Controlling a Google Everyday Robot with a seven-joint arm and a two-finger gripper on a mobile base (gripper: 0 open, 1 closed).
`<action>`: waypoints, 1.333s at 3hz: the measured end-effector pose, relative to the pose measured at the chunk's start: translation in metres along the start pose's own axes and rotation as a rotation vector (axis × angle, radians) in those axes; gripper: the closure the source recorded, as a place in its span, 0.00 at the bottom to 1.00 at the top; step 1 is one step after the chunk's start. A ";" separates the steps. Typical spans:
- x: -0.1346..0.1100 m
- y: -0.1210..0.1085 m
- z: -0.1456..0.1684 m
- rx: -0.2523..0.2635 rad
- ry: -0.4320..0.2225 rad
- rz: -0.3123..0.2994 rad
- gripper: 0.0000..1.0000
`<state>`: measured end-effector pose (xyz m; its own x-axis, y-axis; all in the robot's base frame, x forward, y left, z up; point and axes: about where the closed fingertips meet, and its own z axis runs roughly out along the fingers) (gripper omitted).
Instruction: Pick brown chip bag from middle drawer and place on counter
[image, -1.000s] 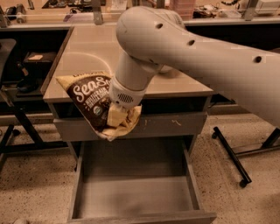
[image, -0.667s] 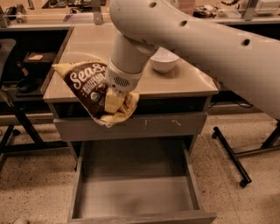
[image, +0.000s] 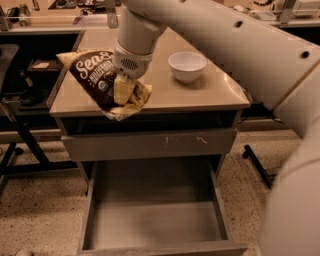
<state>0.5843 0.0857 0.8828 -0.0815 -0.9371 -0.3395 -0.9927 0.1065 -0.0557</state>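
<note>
The brown chip bag (image: 95, 75) is dark brown with cream-yellow ends and white "Sea S" lettering. My gripper (image: 124, 90) is shut on it near its lower end and holds it tilted above the front left part of the beige counter (image: 200, 92). The bag's lower end hangs just over the counter's front edge. The middle drawer (image: 155, 220) stands pulled open below, its flat grey bottom bare. My large pale arm reaches in from the lower right.
A white bowl (image: 187, 66) sits on the counter right of the gripper. A closed grey drawer front (image: 150, 145) with pale scratches is above the open drawer. A cluttered bench runs along the back. Black stand legs are at left and right on the speckled floor.
My gripper has lifted the chip bag up and back, from in front of the drawer face to above the counter's front left area. The white bowl has come into view.
</note>
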 end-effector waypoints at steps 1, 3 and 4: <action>-0.016 -0.030 0.004 -0.003 0.007 -0.005 1.00; -0.040 -0.081 0.024 -0.017 0.014 0.007 1.00; -0.039 -0.103 0.040 -0.025 0.005 0.031 1.00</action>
<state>0.6927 0.1247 0.8647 -0.1126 -0.9351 -0.3361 -0.9917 0.1271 -0.0213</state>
